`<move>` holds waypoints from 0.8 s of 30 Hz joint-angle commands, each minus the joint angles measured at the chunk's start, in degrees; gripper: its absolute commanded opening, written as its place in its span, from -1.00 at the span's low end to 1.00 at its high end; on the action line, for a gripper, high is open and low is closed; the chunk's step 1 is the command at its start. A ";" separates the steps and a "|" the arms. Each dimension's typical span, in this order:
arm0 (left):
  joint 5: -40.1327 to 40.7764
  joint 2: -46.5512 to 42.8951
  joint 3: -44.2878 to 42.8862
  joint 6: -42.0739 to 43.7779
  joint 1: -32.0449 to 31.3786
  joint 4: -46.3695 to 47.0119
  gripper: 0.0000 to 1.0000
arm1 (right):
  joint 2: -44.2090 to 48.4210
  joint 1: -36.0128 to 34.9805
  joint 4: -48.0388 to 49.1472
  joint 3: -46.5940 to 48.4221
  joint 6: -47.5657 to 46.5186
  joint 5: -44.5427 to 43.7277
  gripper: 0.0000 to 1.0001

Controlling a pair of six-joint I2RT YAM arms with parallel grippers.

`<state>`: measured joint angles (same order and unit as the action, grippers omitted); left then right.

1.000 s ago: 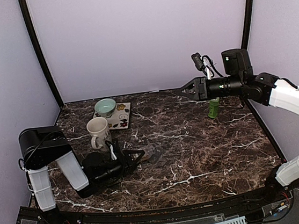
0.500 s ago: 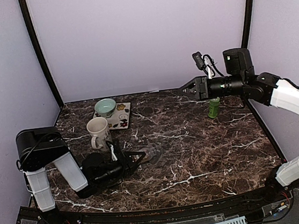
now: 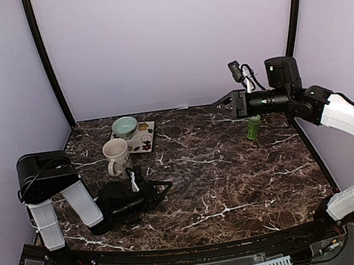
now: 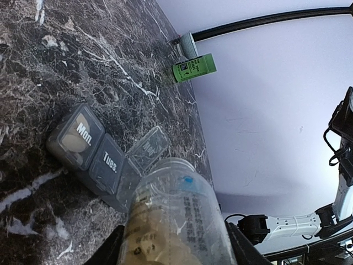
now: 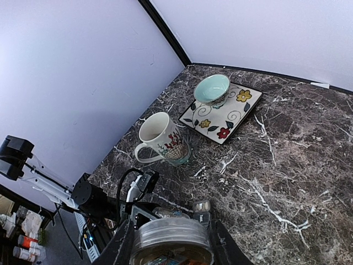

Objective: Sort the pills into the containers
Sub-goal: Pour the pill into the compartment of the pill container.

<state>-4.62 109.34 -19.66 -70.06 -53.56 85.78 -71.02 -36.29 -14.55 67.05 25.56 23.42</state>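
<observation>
The mug (image 3: 117, 156) stands near the counter's (image 3: 245, 169) left edge, with the flowered plate (image 3: 144, 139) and teal bowl (image 3: 125, 125) at the far left corner. The right gripper (image 5: 171, 243), raised over the far right corner, is clamped on a round clear item (image 5: 168, 233). The left gripper (image 3: 165, 186) is clamped on a tilted clear jar (image 4: 176, 210) just above the containers (image 4: 102, 157), which lie left of centre, third lid open. Pills (image 4: 74, 139) fill the "Mon." compartment.

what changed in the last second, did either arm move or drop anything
The left pincer carried the clear pill bottle a little further right, by the pill organizer, and that arm's big joint block slid slightly left. The right pincer, shut on a round clear jar, rose very slightly. Nothing was taken or let go. The mug, teal bowl, floral plate and green bottle stayed put.
</observation>
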 commanded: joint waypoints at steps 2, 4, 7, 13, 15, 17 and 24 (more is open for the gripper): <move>1.40 -3.29 0.59 1.31 -0.56 -2.26 -1.00 | 1.33 0.41 1.99 -0.60 -0.29 0.82 -0.28; 1.51 -3.55 0.54 1.33 -0.58 -3.12 -1.00 | 1.30 0.43 1.98 -0.62 -0.25 0.82 -0.28; 1.78 -4.08 0.50 1.48 -0.71 -4.30 -1.00 | 1.38 0.46 1.98 -0.65 -0.25 0.83 -0.28; 1.97 -4.48 0.15 1.60 -0.84 -5.75 -1.00 | 1.39 0.43 1.89 -0.62 -0.29 0.90 -0.28; 1.99 -4.49 0.07 1.57 -0.84 -5.88 -1.00 | 1.35 0.44 1.81 -0.66 -0.33 0.92 -0.28; 1.90 -4.55 -0.06 1.68 -0.92 -6.29 -1.00 | 1.35 0.43 1.82 -0.65 -0.39 0.92 -0.28; 2.11 -5.16 -0.71 2.18 -1.02 -8.25 -1.00 | 1.33 0.43 1.75 -0.60 -0.44 0.88 -0.28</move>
<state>-3.25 106.78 -19.66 -69.34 -54.28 78.65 -71.02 -36.29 -14.55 67.05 25.56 23.79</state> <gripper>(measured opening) 0.540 0.378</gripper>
